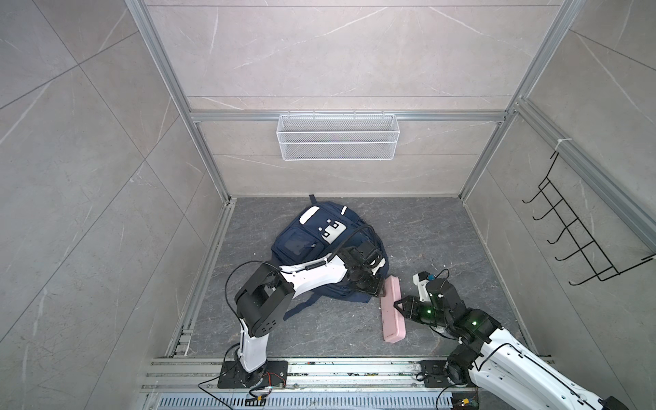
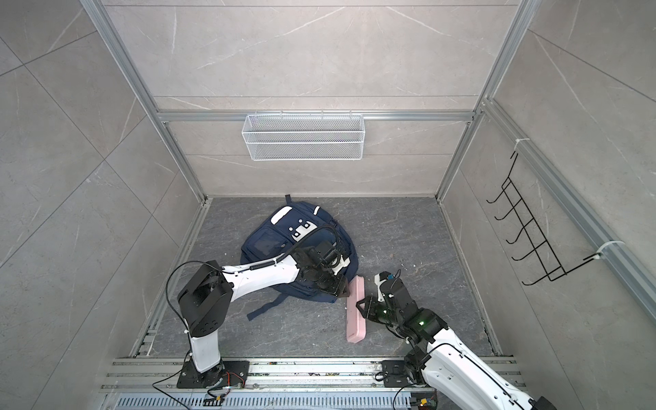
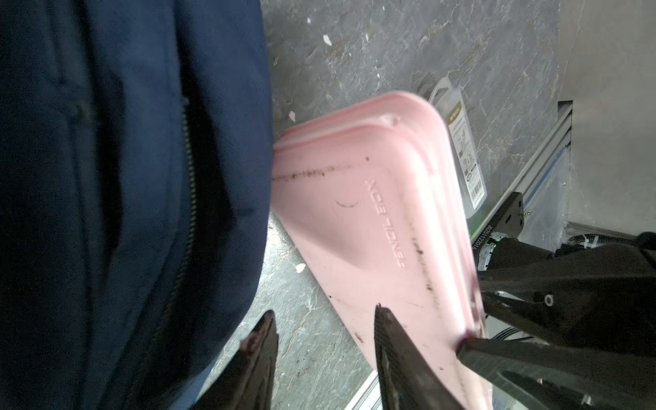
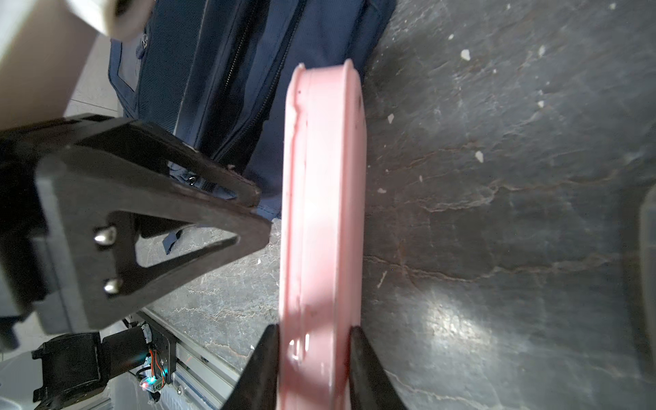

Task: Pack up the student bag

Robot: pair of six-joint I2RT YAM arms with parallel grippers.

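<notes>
Student bag lying on the floor, touching the pink pencil box; right gripper clamps the box on edge; left gripper, jaws apart and empty, sits beside the bag.

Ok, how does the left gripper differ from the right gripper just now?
The right gripper has its jaws closed across the thickness of the pink plastic pencil box; the left gripper has its jaws apart, holding nothing. The right gripper is on the side of the box away from the navy-blue fabric backpack; the left gripper is on the backpack's side. Both are black and sit low by the box.
</notes>
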